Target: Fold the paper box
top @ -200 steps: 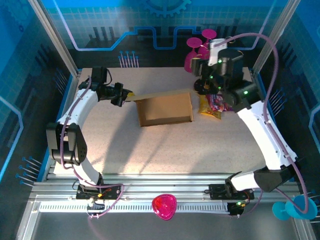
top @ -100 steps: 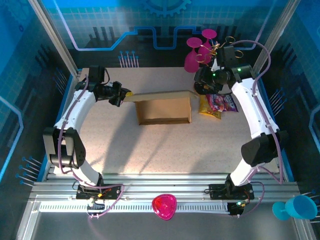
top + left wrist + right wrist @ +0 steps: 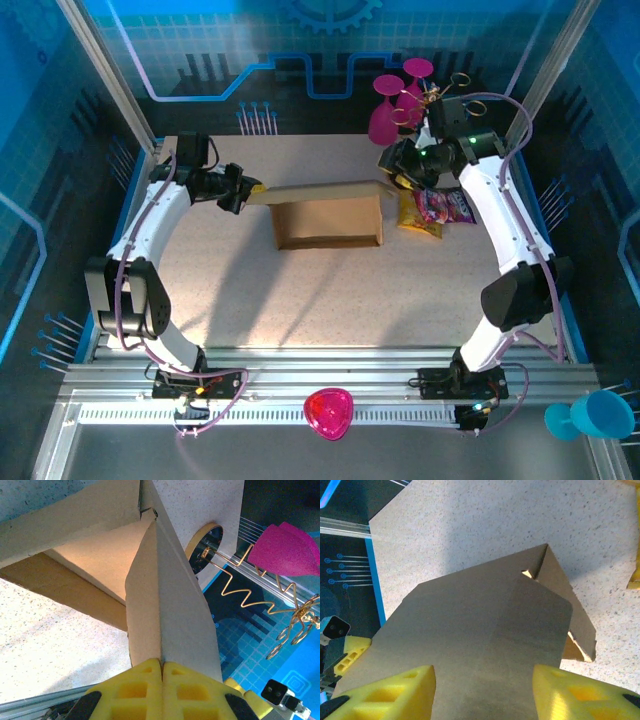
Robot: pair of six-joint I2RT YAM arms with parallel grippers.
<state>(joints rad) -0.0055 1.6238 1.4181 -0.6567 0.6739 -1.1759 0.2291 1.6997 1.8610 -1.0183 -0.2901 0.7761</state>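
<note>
I find the paper box (image 3: 330,228) toward the far side of the counter (image 3: 330,300), about midway between my two arms. It is an open tray of plain brown cardboard with low walls, and its inside shows a bare cardboard floor. One long flap (image 3: 315,190) runs along its far wall, raised off the speckled beige surface.

My left end effector (image 3: 243,190) is clamped on the left end of that flap. In the left wrist view its yellow pads (image 3: 145,685) press together on the thin cardboard edge. The creased panel (image 3: 170,620) rises away from them toward the box corner.

My right end effector (image 3: 392,172) sits at the flap's right end. From its wrist camera, the grid-moulded yellow fingers (image 3: 395,690) stand apart with the flat, matte panel lying between them. I cannot tell whether they touch it.

Glossy yellow and pink-purple snack packets lie flat just right of the box. Two magenta goblets (image 3: 390,105) stand at the far edge beside a gold wire spiral (image 3: 235,580). A blue goblet (image 3: 590,415) sits at the near right, and a pink bowl (image 3: 328,412) rests on the near rail. I cannot make out what they contain.
</note>
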